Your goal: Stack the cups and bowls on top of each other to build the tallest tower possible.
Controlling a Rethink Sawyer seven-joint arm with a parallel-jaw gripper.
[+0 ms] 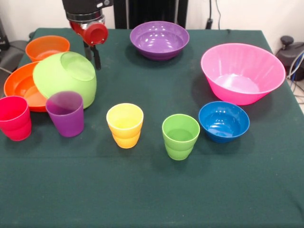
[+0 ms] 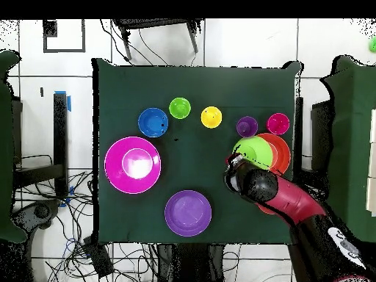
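Observation:
The lime green bowl (image 1: 64, 78) (image 2: 252, 150) lies tilted on its side, bottom up toward the camera, leaning in the large orange bowl (image 1: 16, 85) (image 2: 280, 151). My gripper (image 1: 93, 59) (image 2: 229, 167) hangs just beside its upturned bottom; whether it touches the bowl is hidden. In a row stand the red cup (image 1: 14, 118) (image 2: 278, 123), purple cup (image 1: 65, 114) (image 2: 247, 126), yellow cup (image 1: 125, 125) (image 2: 211, 117) and green cup (image 1: 180, 137) (image 2: 180, 109), all upright. The pink bowl (image 1: 242, 72) (image 2: 132, 164), purple bowl (image 1: 159, 39) (image 2: 188, 213), blue bowl (image 1: 223, 121) (image 2: 153, 122) and small orange bowl (image 1: 47, 46) sit upright and apart. No tower shows.
A dark green cloth (image 1: 152, 190) (image 2: 198, 81) covers the table. My arm (image 2: 294, 205) reaches over the corner where the small orange bowl stands. Cables and chair legs lie on the floor beyond the table edges.

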